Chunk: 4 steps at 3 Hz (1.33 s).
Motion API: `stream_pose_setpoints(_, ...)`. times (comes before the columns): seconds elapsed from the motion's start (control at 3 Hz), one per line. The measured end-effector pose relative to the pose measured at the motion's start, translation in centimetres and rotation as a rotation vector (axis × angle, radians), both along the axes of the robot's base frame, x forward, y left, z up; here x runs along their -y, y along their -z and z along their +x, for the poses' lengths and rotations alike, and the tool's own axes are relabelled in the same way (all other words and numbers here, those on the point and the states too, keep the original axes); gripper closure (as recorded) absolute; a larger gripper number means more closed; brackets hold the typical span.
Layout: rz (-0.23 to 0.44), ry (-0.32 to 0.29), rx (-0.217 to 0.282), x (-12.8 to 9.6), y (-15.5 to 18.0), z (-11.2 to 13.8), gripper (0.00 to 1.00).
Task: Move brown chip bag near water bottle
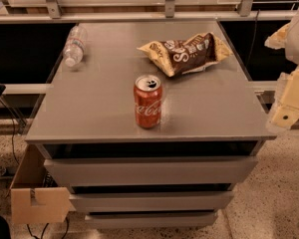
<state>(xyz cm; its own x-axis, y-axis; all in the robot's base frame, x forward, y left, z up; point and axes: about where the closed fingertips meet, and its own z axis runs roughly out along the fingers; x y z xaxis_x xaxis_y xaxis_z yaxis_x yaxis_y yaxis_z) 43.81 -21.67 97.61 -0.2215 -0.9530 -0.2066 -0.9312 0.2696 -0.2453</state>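
The brown chip bag (187, 53) lies crinkled at the back right of the grey cabinet top (89, 108), dark brown in the middle with pale yellow ends. The water bottle (74, 46), clear with a white cap, lies on its side at the back left, well apart from the bag. My gripper (289, 106) is a pale cream shape at the right edge of the camera view. It is off the cabinet's right side, higher than the bag and to its right, and holds nothing that I can see.
A red soda can (148, 101) stands upright at the front middle, between me and the bag. The cabinet has several drawers (149, 171) below. A metal rail (139, 16) runs behind it. A cardboard piece (37, 203) leans at the lower left.
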Motion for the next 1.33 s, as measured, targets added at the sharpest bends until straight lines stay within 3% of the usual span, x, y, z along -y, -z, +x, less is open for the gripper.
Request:
stream_pose_setpoints(0.67, -0.003, 0.015, 0.017, 0.1, -0.3, 0.2, 0.0)
stream_pose_setpoints(1.0, -0.042, -0.035, 0.053, -0.3, -0.6, 2.4, 0.0)
stream_pose_setpoints(1.33, -0.099, -0.127, 0.095, -1.5, -1.1, 6.1, 0.0)
